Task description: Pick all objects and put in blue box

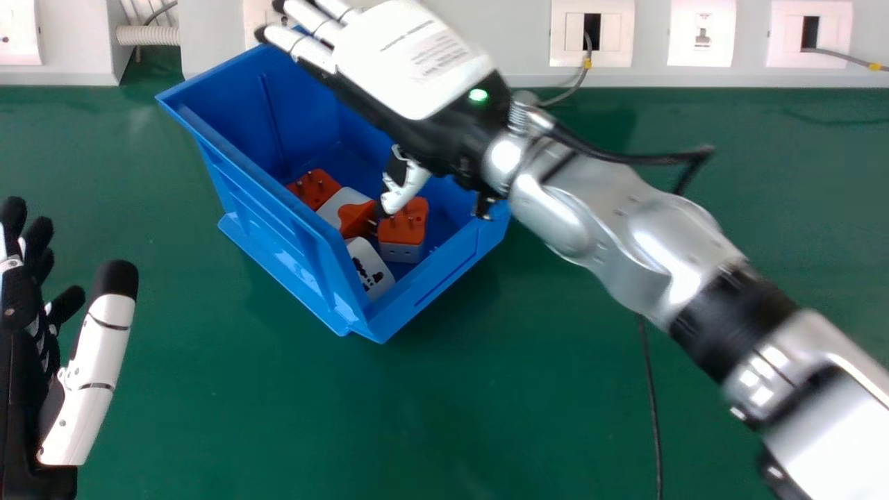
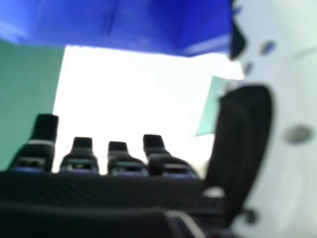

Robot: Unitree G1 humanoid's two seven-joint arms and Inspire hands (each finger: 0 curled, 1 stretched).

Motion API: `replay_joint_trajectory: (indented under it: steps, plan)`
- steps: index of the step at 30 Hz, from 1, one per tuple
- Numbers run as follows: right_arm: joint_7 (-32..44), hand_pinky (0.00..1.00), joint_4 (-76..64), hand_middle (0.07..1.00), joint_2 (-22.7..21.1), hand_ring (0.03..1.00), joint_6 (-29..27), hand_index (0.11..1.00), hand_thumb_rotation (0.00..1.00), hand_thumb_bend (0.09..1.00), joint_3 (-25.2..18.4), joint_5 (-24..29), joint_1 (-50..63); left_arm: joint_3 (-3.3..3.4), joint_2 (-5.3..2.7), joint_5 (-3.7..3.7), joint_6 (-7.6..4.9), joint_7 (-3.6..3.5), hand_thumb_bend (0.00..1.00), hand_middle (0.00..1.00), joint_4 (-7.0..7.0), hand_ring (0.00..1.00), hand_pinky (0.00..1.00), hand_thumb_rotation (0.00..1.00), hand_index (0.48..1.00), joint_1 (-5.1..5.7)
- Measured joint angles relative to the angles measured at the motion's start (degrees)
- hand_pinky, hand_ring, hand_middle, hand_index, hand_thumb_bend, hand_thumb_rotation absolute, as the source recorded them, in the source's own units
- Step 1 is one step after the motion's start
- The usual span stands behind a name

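Observation:
In the head view my right hand [image 1: 417, 62] is over the blue box [image 1: 278, 229], fingers straight toward its back left edge, holding nothing visible. Beneath its thumb, orange and white plug adapters lie inside: an orange one [image 1: 314, 187], one with an orange end [image 1: 355, 218], an orange-topped one [image 1: 404, 226] and a white one [image 1: 369, 267]. My left hand [image 1: 90, 375] is at the left edge, fingers relaxed. The right hand view has the blue box [image 2: 124, 25] and my right hand [image 2: 242, 144], its fingers extended.
The green table [image 1: 417, 417] extends around the box. Behind it runs a pale wall panel with sockets [image 1: 592, 31]. A corrugated hose [image 1: 147, 35] is at the back left, and a black cable [image 1: 653, 410] trails on the table below my right forearm.

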Motion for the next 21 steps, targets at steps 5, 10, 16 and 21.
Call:
replay_joint_trajectory:
  steps: [5, 10, 16, 21]
  plan:
    - [0.69, 0.89, -16.64, 1.000, -4.72, 0.997, 0.95, 0.949, 0.00, 0.718, -6.54, 1.17, 11.97, 0.61, 0.50, -0.51, -0.01, -0.42, 0.57, 0.98, 0.30, 0.99, 0.91, 0.80, 1.000, -0.27]
    - [1.36, 0.92, -31.85, 0.998, -5.77, 0.999, 1.80, 0.938, 0.00, 0.708, -14.01, 6.74, 26.00, 1.01, 1.16, -1.22, -0.29, -0.96, 0.60, 0.99, 1.45, 0.99, 0.93, 0.80, 1.000, -0.10]
    - [-0.21, 0.92, -40.97, 0.998, -3.13, 1.000, 0.40, 0.939, 0.04, 0.666, -20.56, 14.55, 39.54, 0.94, 1.63, -1.21, -1.40, -1.55, 0.63, 0.99, 3.13, 1.00, 0.95, 0.80, 1.000, -0.53]
    - [-4.22, 0.88, -39.79, 1.000, -0.05, 1.000, -4.48, 0.953, 0.26, 0.498, -23.60, 20.26, 51.61, 0.50, 1.86, -0.88, -1.51, -1.63, 0.66, 0.99, 3.96, 1.00, 0.98, 0.81, 0.993, -1.26]
